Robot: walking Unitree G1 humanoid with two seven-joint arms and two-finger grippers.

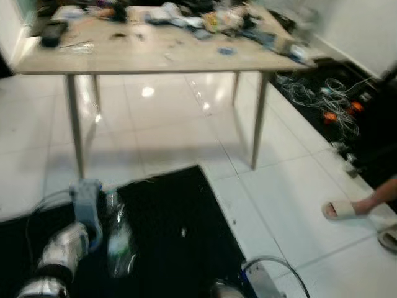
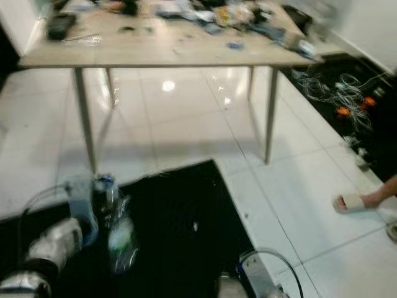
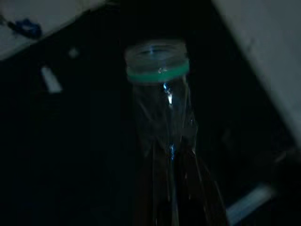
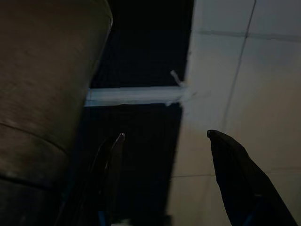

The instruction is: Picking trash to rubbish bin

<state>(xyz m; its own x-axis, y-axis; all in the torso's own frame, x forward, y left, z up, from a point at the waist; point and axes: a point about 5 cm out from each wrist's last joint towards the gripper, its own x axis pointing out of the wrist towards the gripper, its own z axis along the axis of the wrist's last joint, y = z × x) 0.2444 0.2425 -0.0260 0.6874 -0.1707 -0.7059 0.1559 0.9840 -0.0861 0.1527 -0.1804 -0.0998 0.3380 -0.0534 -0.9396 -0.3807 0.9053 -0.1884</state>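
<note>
Because the clear plastic bottle [image 1: 118, 239] is trash bound for a bin, the left gripper [image 1: 102, 214] seems clamped on it, carrying it above the black mat [image 1: 180, 248]; the right gripper [image 4: 164, 141] hangs spread, its 2 fingers apart.

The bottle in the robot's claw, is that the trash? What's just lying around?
For the job:
- clear plastic bottle, gripped by the left claw

Just lying about:
- table with its clutter
- cables on the floor
- a person's foot in a slipper
</note>
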